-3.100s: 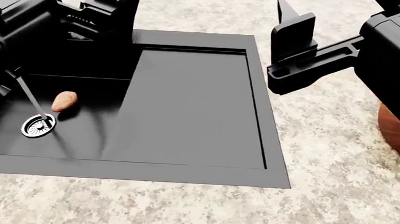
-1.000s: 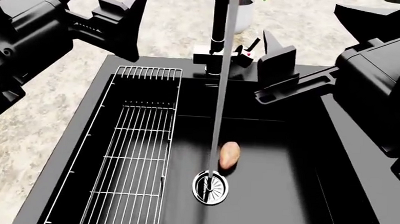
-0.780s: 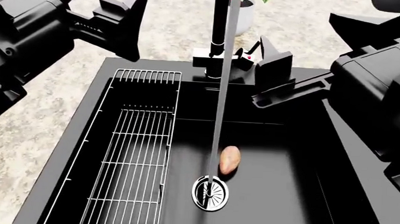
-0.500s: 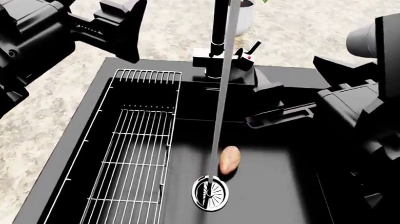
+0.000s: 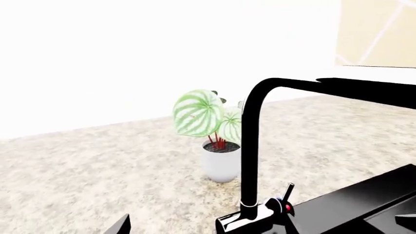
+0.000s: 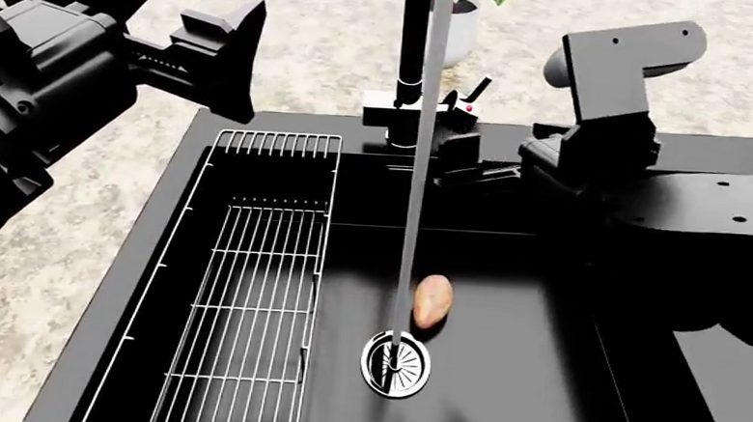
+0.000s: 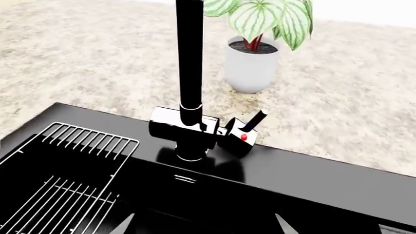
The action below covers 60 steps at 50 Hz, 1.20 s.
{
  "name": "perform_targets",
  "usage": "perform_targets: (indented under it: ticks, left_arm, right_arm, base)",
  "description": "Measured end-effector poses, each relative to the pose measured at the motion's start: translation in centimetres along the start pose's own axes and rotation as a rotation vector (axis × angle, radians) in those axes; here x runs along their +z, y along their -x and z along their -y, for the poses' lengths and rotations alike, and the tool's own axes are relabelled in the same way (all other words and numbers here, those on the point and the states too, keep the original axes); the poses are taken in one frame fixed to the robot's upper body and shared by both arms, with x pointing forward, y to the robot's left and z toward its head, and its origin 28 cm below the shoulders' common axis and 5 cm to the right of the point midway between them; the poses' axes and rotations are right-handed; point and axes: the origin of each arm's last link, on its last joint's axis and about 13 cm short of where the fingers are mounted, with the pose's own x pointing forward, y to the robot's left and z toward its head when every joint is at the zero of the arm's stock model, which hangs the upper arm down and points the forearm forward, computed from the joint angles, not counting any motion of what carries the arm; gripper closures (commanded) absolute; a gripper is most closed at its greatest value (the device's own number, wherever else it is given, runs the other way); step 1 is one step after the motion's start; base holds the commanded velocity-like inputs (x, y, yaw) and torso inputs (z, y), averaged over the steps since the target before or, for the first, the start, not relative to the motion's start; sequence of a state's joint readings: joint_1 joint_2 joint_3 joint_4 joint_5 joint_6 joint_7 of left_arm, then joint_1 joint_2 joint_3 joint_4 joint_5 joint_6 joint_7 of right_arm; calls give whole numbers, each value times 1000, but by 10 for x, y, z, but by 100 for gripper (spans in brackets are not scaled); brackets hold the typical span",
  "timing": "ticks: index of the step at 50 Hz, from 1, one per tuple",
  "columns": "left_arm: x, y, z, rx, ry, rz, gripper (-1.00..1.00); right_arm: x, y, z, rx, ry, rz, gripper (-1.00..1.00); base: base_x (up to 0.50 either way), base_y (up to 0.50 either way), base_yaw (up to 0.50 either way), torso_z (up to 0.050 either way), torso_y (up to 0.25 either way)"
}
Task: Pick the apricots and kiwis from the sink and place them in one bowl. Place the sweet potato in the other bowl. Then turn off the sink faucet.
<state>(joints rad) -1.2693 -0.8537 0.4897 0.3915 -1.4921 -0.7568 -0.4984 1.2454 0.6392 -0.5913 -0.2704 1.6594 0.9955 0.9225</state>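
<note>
The black sink (image 6: 522, 393) holds one elongated reddish-orange sweet potato (image 6: 433, 301) lying beside the chrome drain (image 6: 395, 364). Water runs in a thin stream (image 6: 415, 223) from the sink faucet (image 6: 415, 49) down to the drain. The faucet's lever with the red mark (image 6: 467, 98) (image 7: 250, 127) (image 5: 286, 194) is tilted up. My right gripper (image 6: 472, 156) (image 7: 202, 226) is open, just in front of the faucet base (image 7: 185, 129) and lever, touching neither. My left gripper (image 6: 218, 53) (image 5: 204, 229) is open, high over the counter left of the faucet. No apricots, kiwis or bowl are in view.
A steel wire rack (image 6: 250, 282) covers the basin's left part. Behind the faucet a white pot with a green-striped plant (image 7: 256, 53) (image 5: 217, 141) stands on the speckled stone counter (image 6: 65, 253). My right forearm (image 6: 699, 218) lies over the sink's right side.
The view has shifted from the drainboard to the basin and faucet. My right arm has swung in and down, bringing its gripper close to the faucet base. The left arm has barely moved.
</note>
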Motion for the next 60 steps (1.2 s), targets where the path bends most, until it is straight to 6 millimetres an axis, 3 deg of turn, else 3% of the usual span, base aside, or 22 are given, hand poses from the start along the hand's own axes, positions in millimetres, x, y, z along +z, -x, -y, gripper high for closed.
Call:
perform_targets:
  ticks: [38, 60]
  left_arm:
    - [-6, -2, -3, 1, 12, -15, -100]
    - [-10, -5, -5, 6, 16, -25, -100]
  right_arm:
    - [-61, -34, 0, 38, -159, -239, -100]
    - [-76, -65, 4, 83, -122, -376, -100]
  base:
    - [0, 0, 0, 0, 0]
    - [0, 0, 0, 0, 0]
